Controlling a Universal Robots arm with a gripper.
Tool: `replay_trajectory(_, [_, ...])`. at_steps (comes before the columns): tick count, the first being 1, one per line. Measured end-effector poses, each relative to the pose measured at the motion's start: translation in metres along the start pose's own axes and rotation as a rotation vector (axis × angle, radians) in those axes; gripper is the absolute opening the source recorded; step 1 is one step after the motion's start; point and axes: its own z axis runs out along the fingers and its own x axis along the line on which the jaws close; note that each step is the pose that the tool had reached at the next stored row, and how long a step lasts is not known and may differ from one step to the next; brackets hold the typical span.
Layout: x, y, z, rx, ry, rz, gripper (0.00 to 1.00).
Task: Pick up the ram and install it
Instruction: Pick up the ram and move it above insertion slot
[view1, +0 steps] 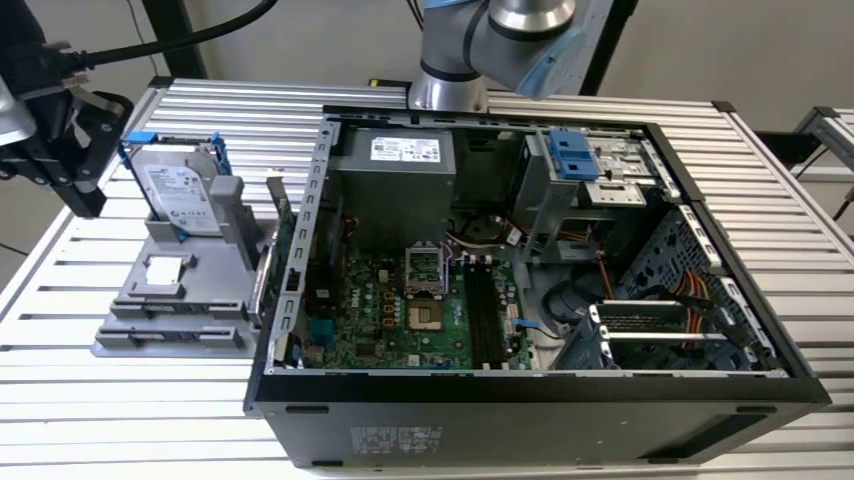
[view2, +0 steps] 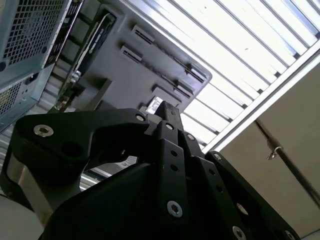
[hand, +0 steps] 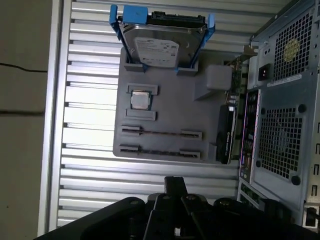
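The jaws are closed together with nothing between them, above the desk (hand: 90, 170) just off the grey holder (hand: 170, 100). The ram (hand: 162, 133) stands on edge in a slot of the holder. It is a thin, long, narrow strip, seen edge-on as a dark line. A second like strip (hand: 160, 151) occupies the holder's next slot, nearer the jaws.

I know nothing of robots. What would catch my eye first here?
The open computer case with its green motherboard sits in the middle of the exterior view. At that view's left a silver hard drive stands in a blue frame on a grey tray, the black gripper near it.
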Motion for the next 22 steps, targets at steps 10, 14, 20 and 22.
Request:
replay_trajectory(10, [0.0, 0.0, 0.0, -0.0005, 0.0015, -0.031, 0.0])
replay_trajectory(14, [0.0, 0.0, 0.0, -0.0007, 0.0021, -0.042, 0.0])
replay_trajectory(20, [0.0, 0.0, 0.0, -0.001, 0.0029, -0.059, 0.0])
replay_trajectory(22, [0.0, 0.0, 0.0, -0.001, 0.0031, -0.062, 0.0])
